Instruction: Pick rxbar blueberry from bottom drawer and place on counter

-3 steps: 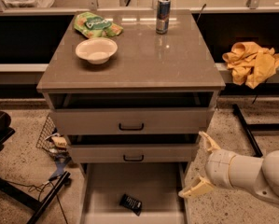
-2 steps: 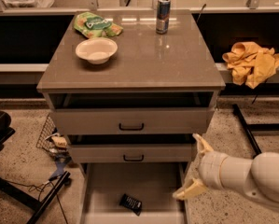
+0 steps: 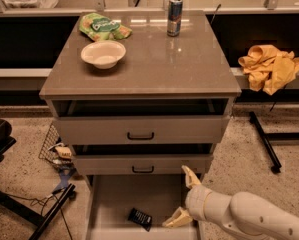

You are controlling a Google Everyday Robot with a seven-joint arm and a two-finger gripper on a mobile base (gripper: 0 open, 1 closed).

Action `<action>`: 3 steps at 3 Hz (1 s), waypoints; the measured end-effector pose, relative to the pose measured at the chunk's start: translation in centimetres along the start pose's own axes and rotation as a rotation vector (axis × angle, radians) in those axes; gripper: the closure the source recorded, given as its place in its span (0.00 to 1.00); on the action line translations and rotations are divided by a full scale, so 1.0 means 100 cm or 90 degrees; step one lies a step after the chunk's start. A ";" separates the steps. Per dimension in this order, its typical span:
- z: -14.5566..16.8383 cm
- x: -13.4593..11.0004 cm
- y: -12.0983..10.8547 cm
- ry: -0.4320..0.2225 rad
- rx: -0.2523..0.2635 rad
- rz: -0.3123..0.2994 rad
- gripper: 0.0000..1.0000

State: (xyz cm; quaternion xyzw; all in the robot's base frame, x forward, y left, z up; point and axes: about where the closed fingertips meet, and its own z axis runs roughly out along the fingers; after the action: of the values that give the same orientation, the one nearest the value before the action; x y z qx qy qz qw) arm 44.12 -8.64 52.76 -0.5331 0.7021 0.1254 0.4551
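The rxbar blueberry [image 3: 140,218], a small dark flat bar, lies on the floor of the open bottom drawer [image 3: 109,204], near its front middle. My gripper [image 3: 182,195] is open over the drawer's right part, its two pale fingers [image 3: 190,176] spread apart, one near the middle drawer's front and one low in the tray. It is just right of the bar and holds nothing. The counter [image 3: 154,64] is the glossy grey-brown top of the cabinet above.
On the counter stand a white bowl [image 3: 103,54], a green snack bag [image 3: 104,28] and a can [image 3: 174,16]. The two upper drawers with black handles [image 3: 140,136] stick out slightly. A yellow cloth [image 3: 269,66] lies at right; cables and a stand [image 3: 49,204] at left.
My gripper and arm have moved left, over the bottom drawer and closer to the bar. The bar has not moved.
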 end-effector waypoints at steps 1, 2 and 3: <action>0.044 0.032 0.024 -0.026 -0.007 0.010 0.00; 0.105 0.074 0.064 -0.052 -0.031 0.029 0.00; 0.150 0.097 0.098 -0.066 -0.055 0.051 0.00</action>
State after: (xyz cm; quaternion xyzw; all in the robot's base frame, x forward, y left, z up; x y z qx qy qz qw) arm 43.10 -0.94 33.96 -0.5165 0.6925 0.2011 0.4617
